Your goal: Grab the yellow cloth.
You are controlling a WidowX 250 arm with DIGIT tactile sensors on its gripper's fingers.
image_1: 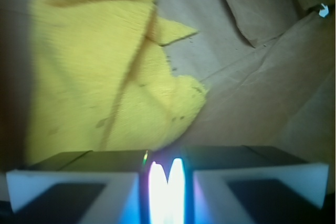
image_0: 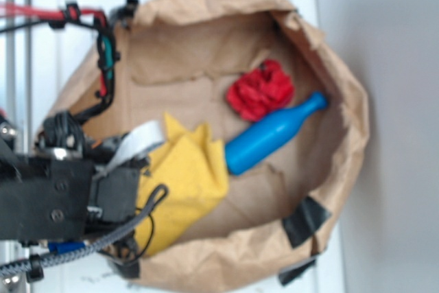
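Note:
The yellow cloth [image_0: 184, 182] lies crumpled on the brown paper at the lower left of the bag, partly under my arm [image_0: 62, 197]. In the wrist view the yellow cloth [image_1: 100, 72] fills the upper left, its ragged edge ending just beyond my jaws. My gripper [image_1: 167, 182] sits at the bottom edge of that view. The two fingers stand close together with only a narrow bright slit between them and nothing held. The fingertips are hidden in the exterior view.
A blue bottle [image_0: 273, 135] lies on its side right of the cloth, with a red ruffled cloth ball [image_0: 260, 90] behind it. The crumpled paper bag's rim [image_0: 353, 121] walls everything in. Black tape patches [image_0: 306, 221] sit on the bag's lower right rim.

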